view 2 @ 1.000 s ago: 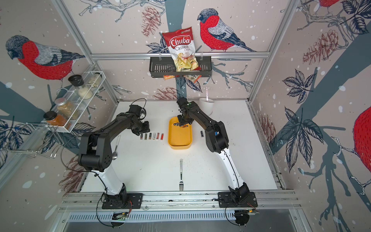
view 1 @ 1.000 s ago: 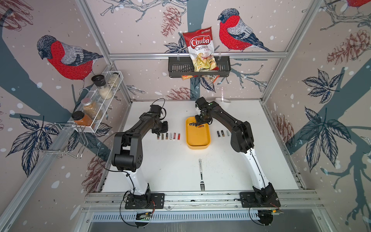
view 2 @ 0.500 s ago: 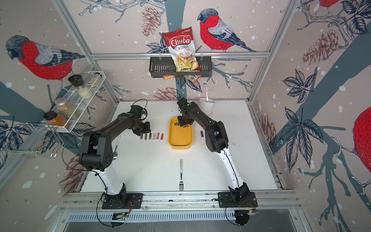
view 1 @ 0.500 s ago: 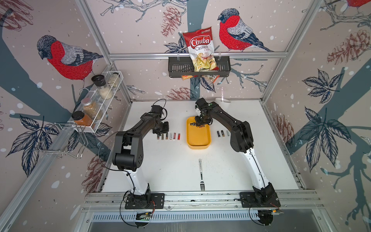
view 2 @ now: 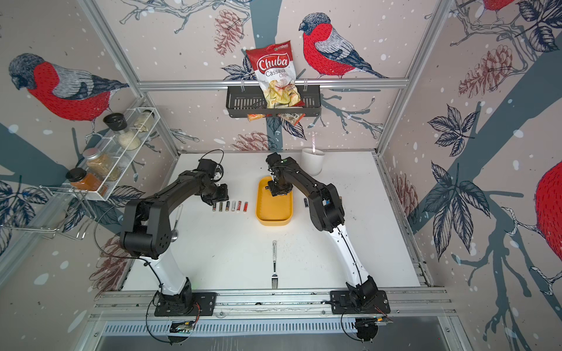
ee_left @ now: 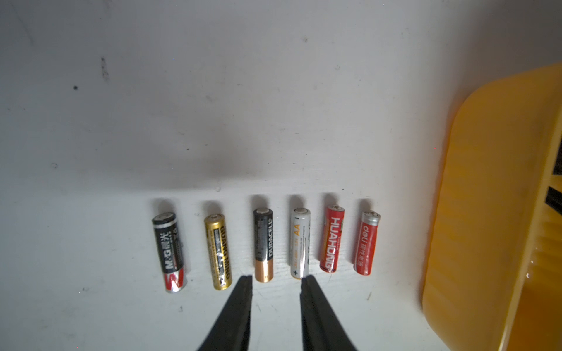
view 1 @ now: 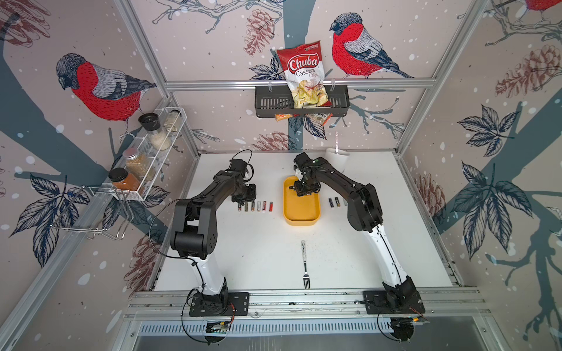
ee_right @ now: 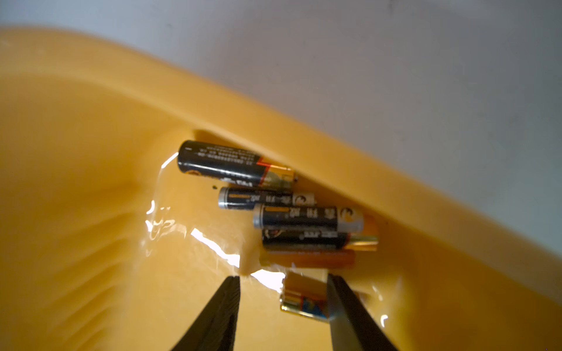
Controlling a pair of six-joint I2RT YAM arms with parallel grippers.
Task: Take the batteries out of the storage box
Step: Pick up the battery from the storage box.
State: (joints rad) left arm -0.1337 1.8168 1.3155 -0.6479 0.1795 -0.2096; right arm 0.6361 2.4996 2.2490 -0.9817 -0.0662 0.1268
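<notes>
Eyes on the storage box (view 1: 301, 212): yellow, shallow, lying on the white table (view 1: 258, 252) just below the middle of the frame in both top views. At its far end a cluster of batteries (ee_right: 273, 197) huddles against the wall, mostly black with copper or silver ends, lying side by side, and one gold-ended cell (ee_right: 301, 299) sits apart from them. The right tool (ee_right: 282, 278) is down inside the box, jaws apart, that gold-ended cell between them and partly hidden behind one finger (ee_right: 349, 319); whether they touch, I can't tell, and nothing is clamped. Left of the box, a row of six batteries (view 1: 255, 206) lies neat and parallel on the table: black M&G cell (ee_left: 169, 253), gold cell (ee_left: 218, 252), Duracell (ee_left: 263, 244), white AA (ee_left: 300, 243), red Huahong cell (ee_left: 331, 238), and red deli cell (ee_left: 367, 243) nearest the box. The left tool (ee_left: 276, 278) hangs over that row, jaws apart with nothing between them, tips near the ends of the Duracell and the white AA. Right of the box, a pair of dark batteries (view 1: 333, 202) lies beside the right arm. Further out: a fork (view 1: 305, 264) low in the centre, a white cup (view 1: 339, 158) at the table's back edge, a black basket (view 1: 270, 103) with a chips bag (view 1: 305, 76) at top centre, and a wire rack (view 1: 164, 152) of spice jars at upper left.
</notes>
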